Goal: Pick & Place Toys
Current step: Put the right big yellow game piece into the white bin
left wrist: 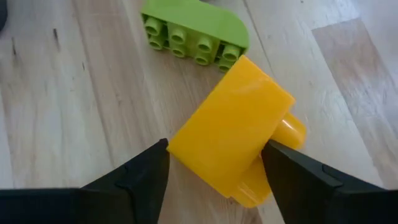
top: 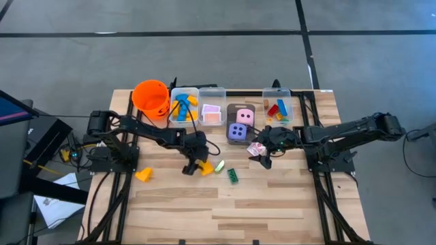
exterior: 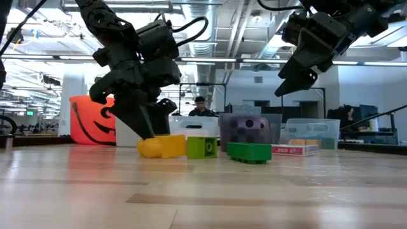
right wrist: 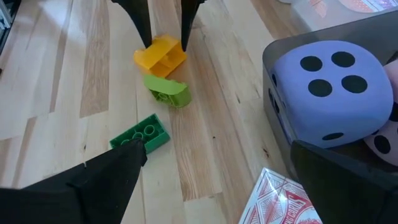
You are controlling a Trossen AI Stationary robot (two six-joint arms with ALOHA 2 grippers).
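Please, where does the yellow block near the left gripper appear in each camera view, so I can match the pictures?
High view: the yellow block lies at the left gripper, centre of the table.
Low view: left of centre, under that gripper.
Left wrist view: centre, between the two dark fingers.
Right wrist view: upper left.
Shared landmark: the light green block beside it.

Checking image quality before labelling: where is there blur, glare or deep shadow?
Low view: bright ceiling lights backlight both arms into silhouettes; the yellow block stays clear. Left wrist view: the yellow block is sharp, the near fingers are featureless black. Right wrist view: the purple die looks soft.
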